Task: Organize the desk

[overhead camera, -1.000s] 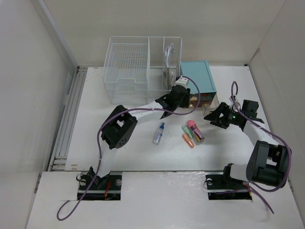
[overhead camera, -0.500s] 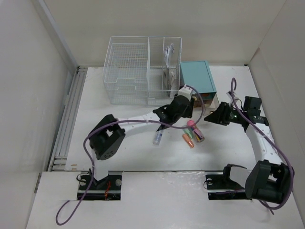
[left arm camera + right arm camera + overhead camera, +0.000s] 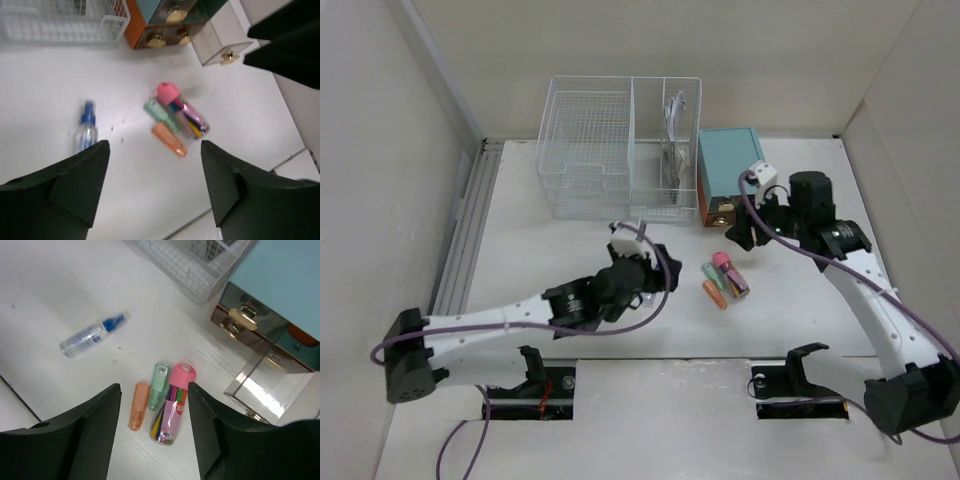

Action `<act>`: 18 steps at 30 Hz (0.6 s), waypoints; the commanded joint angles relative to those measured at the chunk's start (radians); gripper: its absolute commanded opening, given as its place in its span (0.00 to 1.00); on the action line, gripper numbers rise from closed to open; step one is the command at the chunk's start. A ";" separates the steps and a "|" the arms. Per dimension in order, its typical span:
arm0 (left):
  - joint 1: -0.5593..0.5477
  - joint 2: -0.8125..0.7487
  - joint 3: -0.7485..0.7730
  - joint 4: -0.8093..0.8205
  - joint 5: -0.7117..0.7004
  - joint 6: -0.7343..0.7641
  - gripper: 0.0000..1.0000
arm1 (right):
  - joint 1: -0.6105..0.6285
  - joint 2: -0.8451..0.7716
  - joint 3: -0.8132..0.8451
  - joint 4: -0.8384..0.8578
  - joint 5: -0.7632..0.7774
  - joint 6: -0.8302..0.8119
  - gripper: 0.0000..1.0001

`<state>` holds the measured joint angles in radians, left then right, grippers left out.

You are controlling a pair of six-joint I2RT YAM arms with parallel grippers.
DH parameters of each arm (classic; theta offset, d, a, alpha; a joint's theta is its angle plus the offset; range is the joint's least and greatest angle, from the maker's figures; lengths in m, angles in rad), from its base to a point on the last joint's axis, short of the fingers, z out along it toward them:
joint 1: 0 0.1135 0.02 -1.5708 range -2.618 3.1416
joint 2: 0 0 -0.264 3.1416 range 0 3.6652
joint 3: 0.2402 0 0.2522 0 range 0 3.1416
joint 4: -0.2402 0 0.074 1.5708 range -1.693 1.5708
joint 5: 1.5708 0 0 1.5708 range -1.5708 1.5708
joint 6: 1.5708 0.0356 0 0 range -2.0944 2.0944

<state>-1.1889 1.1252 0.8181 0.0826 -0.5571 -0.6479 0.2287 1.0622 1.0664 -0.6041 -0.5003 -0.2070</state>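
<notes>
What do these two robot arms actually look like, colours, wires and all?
The left arm and right arm are both slim white links joined by chunky black joint housings. A purple cable loops loosely along each one. Each arm ends in two broad, matte dark fingers, and a small white block sits near each wrist. No readable markings show.

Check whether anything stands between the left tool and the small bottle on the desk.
Nothing visible does. The left tool hangs open over the desk, and only bare tabletop shows between its fingers and the bottle. The pens lie apart from it, to one side.
</notes>
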 commanded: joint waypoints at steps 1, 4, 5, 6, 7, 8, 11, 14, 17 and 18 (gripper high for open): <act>-0.043 -0.165 -0.114 -0.098 -0.087 -0.180 0.72 | 0.116 0.102 0.043 -0.080 0.255 -0.078 0.62; -0.063 -0.264 -0.175 -0.159 -0.113 -0.223 0.74 | 0.211 0.218 0.064 -0.115 0.386 -0.091 0.65; -0.063 -0.281 -0.186 -0.171 -0.113 -0.234 0.74 | 0.228 0.266 0.064 -0.115 0.411 -0.091 0.65; -0.063 -0.295 -0.201 -0.181 -0.122 -0.245 0.74 | 0.251 0.286 0.064 -0.115 0.443 -0.091 0.65; -0.063 -0.307 -0.201 -0.181 -0.122 -0.245 0.74 | 0.251 0.304 0.064 -0.115 0.459 -0.091 0.65; -0.063 -0.321 -0.212 -0.181 -0.122 -0.245 0.74 | 0.264 0.323 0.064 -0.115 0.474 -0.078 0.65; -0.063 -0.321 -0.212 -0.196 -0.122 -0.236 0.74 | 0.264 0.389 0.064 -0.106 0.517 -0.069 0.65; -0.063 -0.311 -0.212 -0.196 -0.122 -0.216 0.74 | 0.264 0.433 0.055 -0.097 0.539 -0.069 0.65; -0.063 -0.300 -0.212 -0.187 -0.113 -0.206 0.75 | 0.273 0.473 0.046 -0.097 0.548 -0.069 0.66; -0.063 -0.289 -0.212 -0.176 -0.113 -0.206 0.75 | 0.273 0.485 0.046 -0.097 0.548 -0.069 0.66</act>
<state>-1.2446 0.8261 0.6136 -0.1104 -0.6544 -0.8577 0.4923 1.5299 1.0988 -0.7044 0.0029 -0.2771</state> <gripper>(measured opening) 0.750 0.656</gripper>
